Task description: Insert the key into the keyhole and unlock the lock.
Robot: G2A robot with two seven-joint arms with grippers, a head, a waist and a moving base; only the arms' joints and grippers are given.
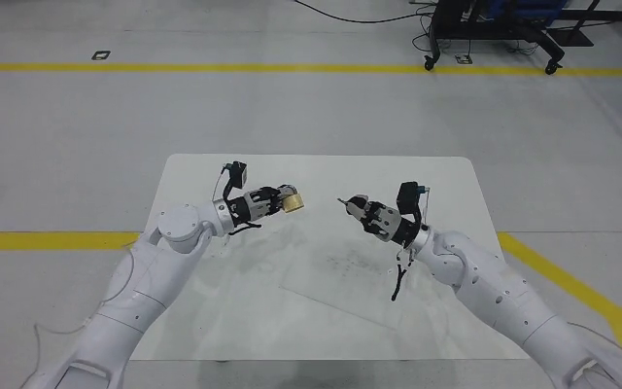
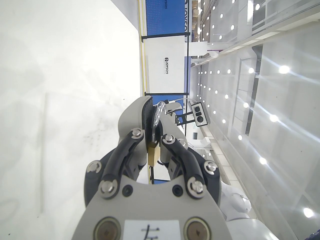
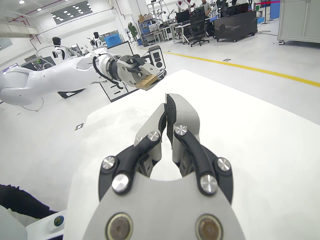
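Grips a blocky brass lock [image 1: 293, 201] in the left tool [image 1: 280, 200], curved silver shackle between the pads, over the smooth white tabletop [image 1: 321, 292]. Pinches the key [image 1: 342, 201] — a thin metal sliver jutting past ribbed black pads — in the right tool [image 3: 168, 106], facing the lock, well apart.

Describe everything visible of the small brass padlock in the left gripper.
The small brass padlock has a blocky, gold-coloured metal body and a silvery curved shackle. The left gripper clamps it between both fingers, above the white table, with the body sticking out from between them. Nothing else touches it. Its keyhole cannot be made out.
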